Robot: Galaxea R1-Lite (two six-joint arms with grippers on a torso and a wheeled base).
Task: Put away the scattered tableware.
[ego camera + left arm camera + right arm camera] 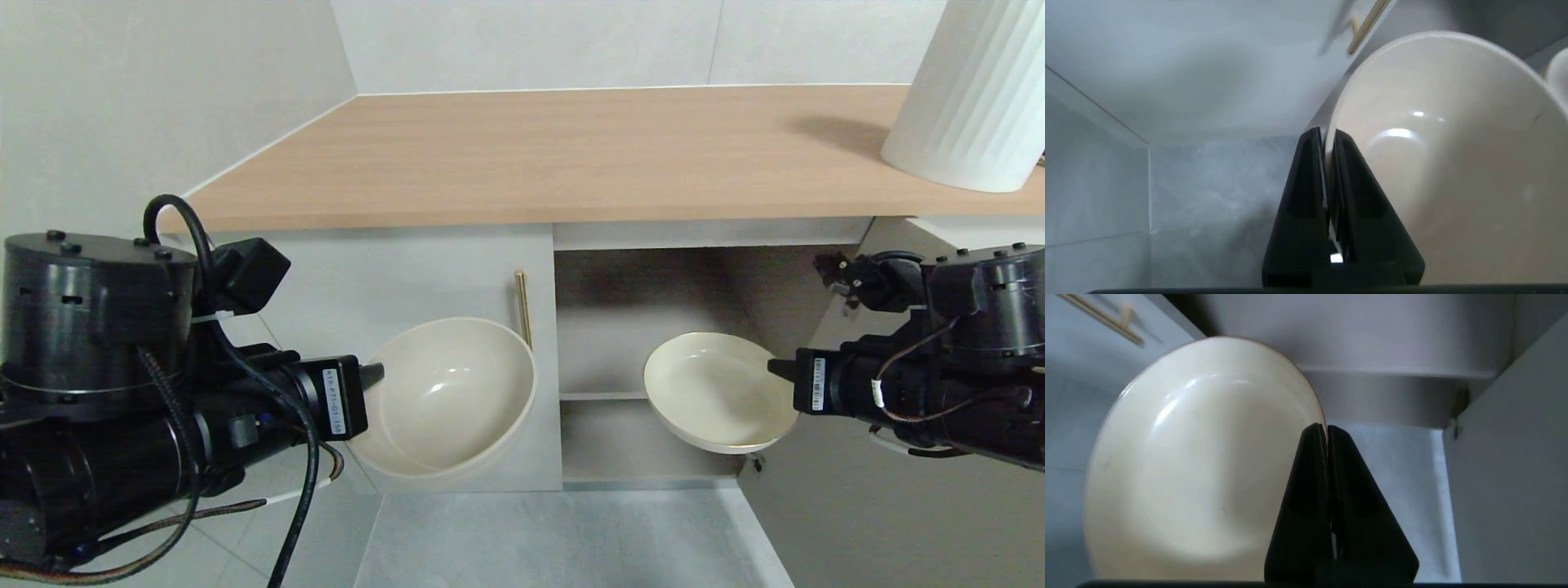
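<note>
While the left gripper (pixel 374 375) clamps the rim of a deep bowl (pixel 449 396) left of centre and the right gripper (pixel 775 368) pinches a shallow dish (pixel 714 392) right of centre, stowing seems underway, and each likely needs easing into the open cupboard (pixel 637 327) mid-frame.

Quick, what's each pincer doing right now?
Left pincer: closed on the rim of the bowl.
Right pincer: closed on the rim of the plate.
</note>
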